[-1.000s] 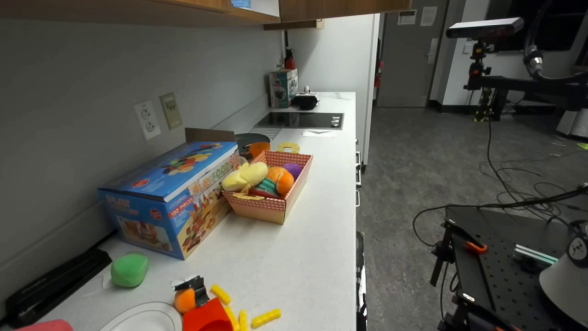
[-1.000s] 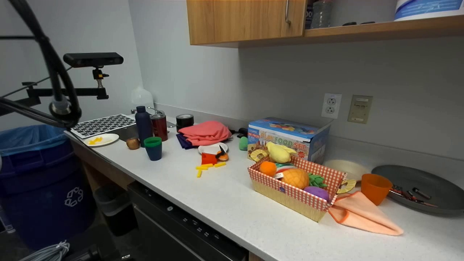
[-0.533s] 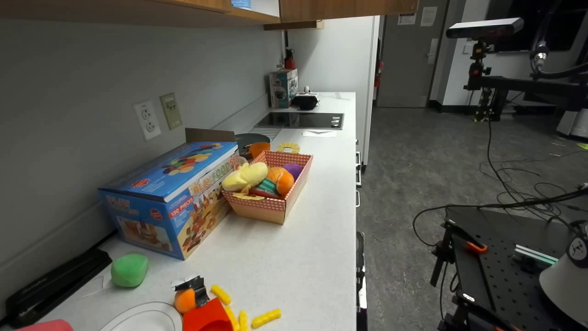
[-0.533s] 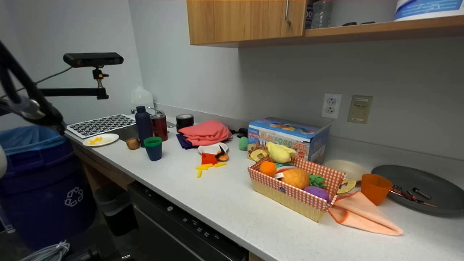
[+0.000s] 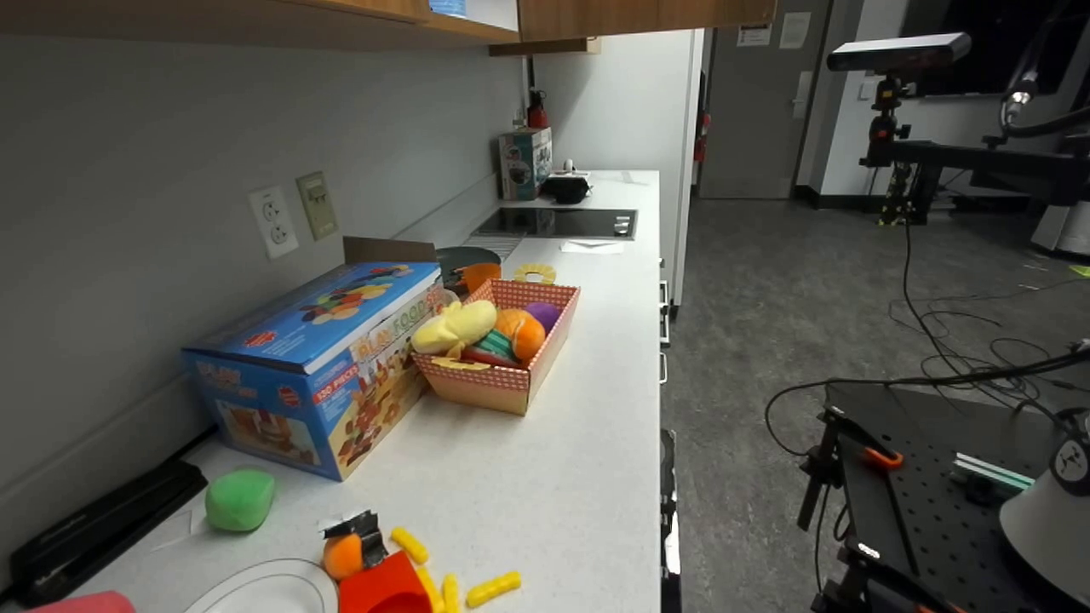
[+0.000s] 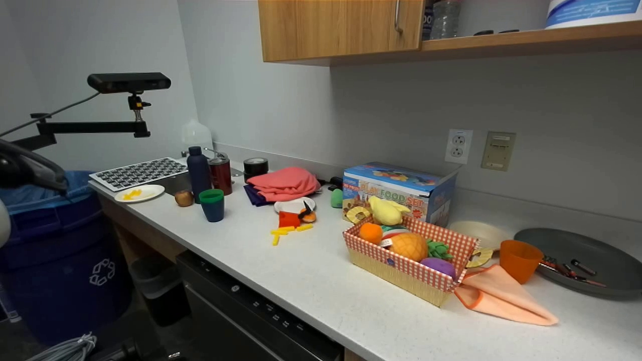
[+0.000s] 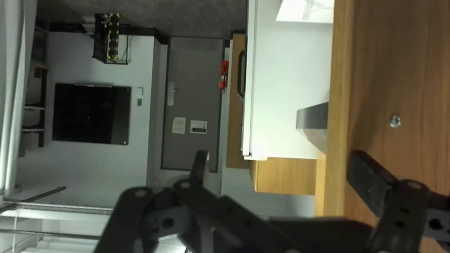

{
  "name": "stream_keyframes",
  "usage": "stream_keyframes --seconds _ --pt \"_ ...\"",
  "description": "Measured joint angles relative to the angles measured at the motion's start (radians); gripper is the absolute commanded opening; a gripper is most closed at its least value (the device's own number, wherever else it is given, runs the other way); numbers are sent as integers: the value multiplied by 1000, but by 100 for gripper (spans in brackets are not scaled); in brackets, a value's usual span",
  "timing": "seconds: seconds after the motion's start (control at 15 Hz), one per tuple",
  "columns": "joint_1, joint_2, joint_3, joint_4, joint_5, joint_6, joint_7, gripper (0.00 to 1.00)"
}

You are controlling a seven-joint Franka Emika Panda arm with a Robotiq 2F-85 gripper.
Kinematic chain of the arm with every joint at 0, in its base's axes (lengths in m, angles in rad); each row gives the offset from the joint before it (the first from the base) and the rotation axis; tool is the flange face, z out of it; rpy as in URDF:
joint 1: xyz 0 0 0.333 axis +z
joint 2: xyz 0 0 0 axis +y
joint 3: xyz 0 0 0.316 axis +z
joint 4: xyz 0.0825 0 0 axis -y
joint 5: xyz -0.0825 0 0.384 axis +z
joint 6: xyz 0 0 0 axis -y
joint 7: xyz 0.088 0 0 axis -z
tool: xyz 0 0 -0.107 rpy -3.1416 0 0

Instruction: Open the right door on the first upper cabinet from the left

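Observation:
The right door (image 5: 647, 15) is a light tan wood panel. In an exterior view it stands swung out from the first upper cabinet (image 5: 358, 36), roughly square to it. In an exterior view the cabinet (image 6: 526, 42) shows its open right part; the door itself is out of view there. In the wrist view the door (image 7: 415, 70) fills the right side, with a screw on its face. My gripper (image 7: 280, 154) is open around the door's edge. One finger (image 7: 369, 179) is at the screw-side face, contact unclear; the other is well apart from the door.
The closed left door (image 6: 346, 30) has a metal handle. Items stand on the open shelf. Below, the white countertop (image 6: 311, 281) holds a play food box (image 6: 396, 190), a basket (image 6: 401, 281) and cups. A camera arm (image 5: 988, 157) reaches in above the floor.
The door has swung slightly farther out since one second ago, and looks the same since half a second ago. The arm and its cable have moved away from the counter and lower.

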Motion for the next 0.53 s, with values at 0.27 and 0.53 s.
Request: stream_keyframes --seconds 0.27,0.53 --pt "34 6 -17 7 -128 -51 118 100" --pt "79 6 -47 7 -130 -62 118 100"
